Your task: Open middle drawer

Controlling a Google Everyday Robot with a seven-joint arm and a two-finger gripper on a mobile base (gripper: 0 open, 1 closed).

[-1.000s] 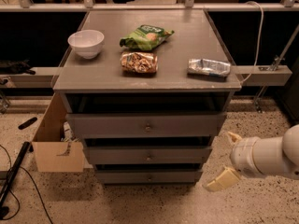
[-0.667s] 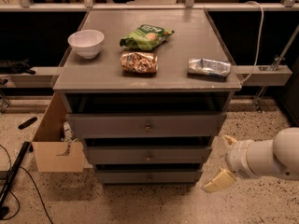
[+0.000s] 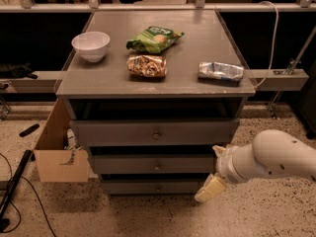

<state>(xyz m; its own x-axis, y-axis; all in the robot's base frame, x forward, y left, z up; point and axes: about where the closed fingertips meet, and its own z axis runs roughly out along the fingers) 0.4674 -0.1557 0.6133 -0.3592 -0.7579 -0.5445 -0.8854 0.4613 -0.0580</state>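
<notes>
Item, gripper (image 3: 209,174): I had it low at the near right corner of the cabinet (image 3: 232,89), level with the lower fronts and right of centre, its two cream fingers (image 3: 209,188) spread apart and holding nothing. I judged this a staging pose for reaching in toward the handle. Item, middle drawer (image 3: 128,165): second of three grey fronts, below the top drawer (image 3: 113,132) and above the bottom drawer (image 3: 128,187). It looked shut, and its small round knob (image 3: 157,167) sat at centre, well left of the gripper and untouched. Contents of all three drawers were hidden from me. Item, cabinet top: a white bowl (image 3: 91,45) at far left (nothing showed inside), a green bag (image 3: 154,38), a brown snack bag (image 3: 146,66) and a silver packet (image 3: 220,71) on the right. None of these bore on the pull. Item, cardboard box (image 3: 57,164): on the floor at left against the cabinet, open-topped, with something pale inside I could not identify.
</notes>
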